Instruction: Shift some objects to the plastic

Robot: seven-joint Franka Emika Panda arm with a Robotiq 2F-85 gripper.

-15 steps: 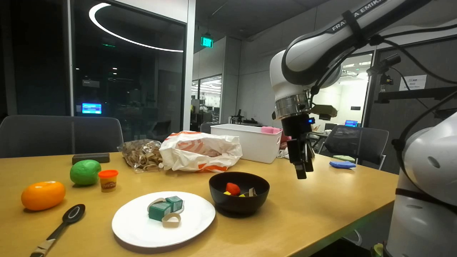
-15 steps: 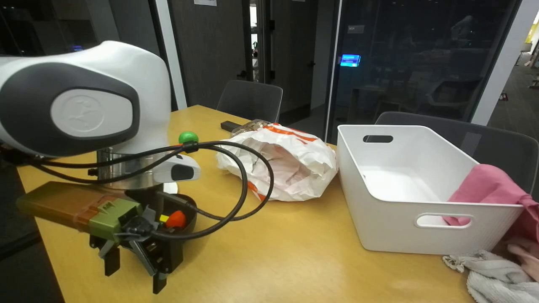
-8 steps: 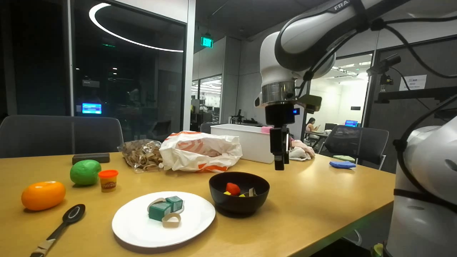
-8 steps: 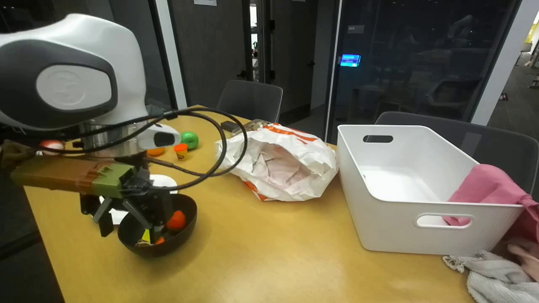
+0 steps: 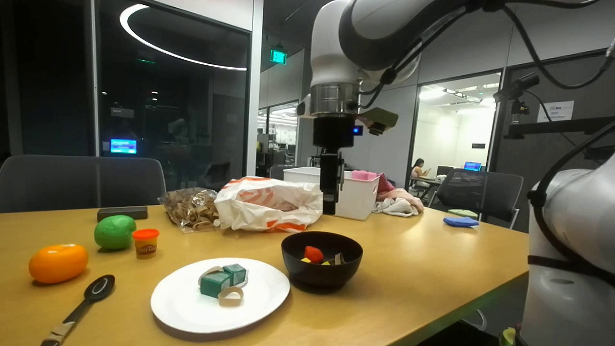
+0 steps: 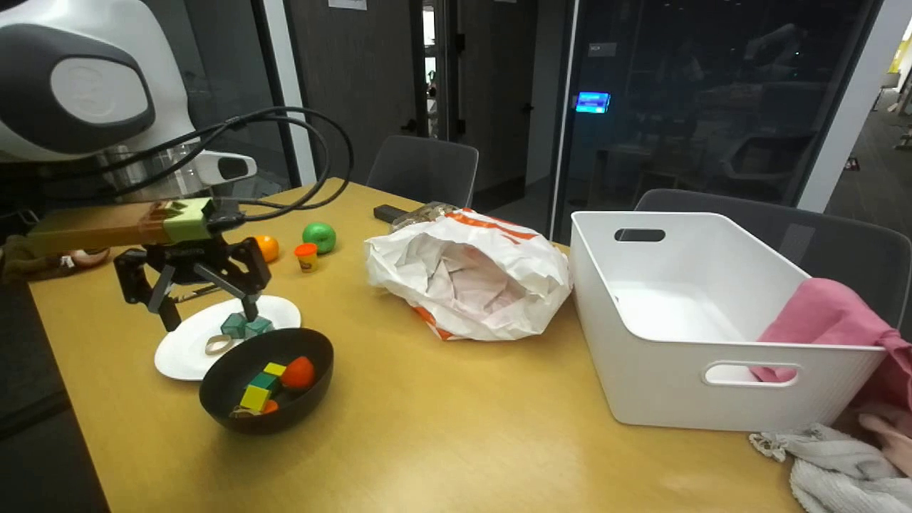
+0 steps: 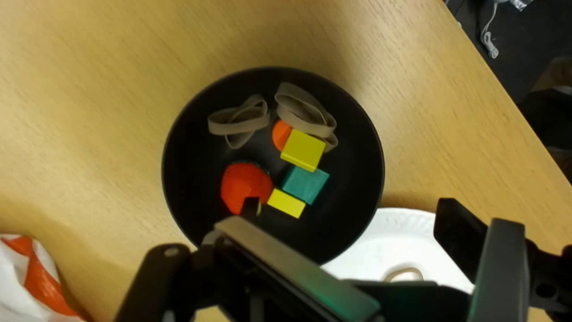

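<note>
My gripper [image 6: 211,315] is open and empty in the air, above the near edge of the plate and the bowl; in the wrist view its jaws [stand wide apart]. The black bowl [image 5: 321,281] holds a red lump [image 7: 245,183], yellow blocks [image 7: 303,150], a green block [image 7: 306,184], an orange piece [image 7: 280,134] and tan bands [image 7: 239,120]. The white plate [image 5: 175,307] bears green blocks [image 5: 215,284] and tan bands [image 5: 231,299]. A crumpled white and orange bag [image 6: 527,292] lies open, and a clear plastic bag [image 5: 191,209] of tan bands lies beside it.
A white tub [image 6: 662,388] with a pink cloth [image 6: 819,313] stands beyond the white bag. A green fruit [image 5: 114,232], an orange fruit [image 5: 58,263], a small tub with an orange lid [image 5: 145,244] and a black spoon [image 5: 86,302] lie beside the plate.
My gripper has risen and moved across from beside the bowl to above the bowl and plate area. It stays open, and the objects on the table have not moved.
</note>
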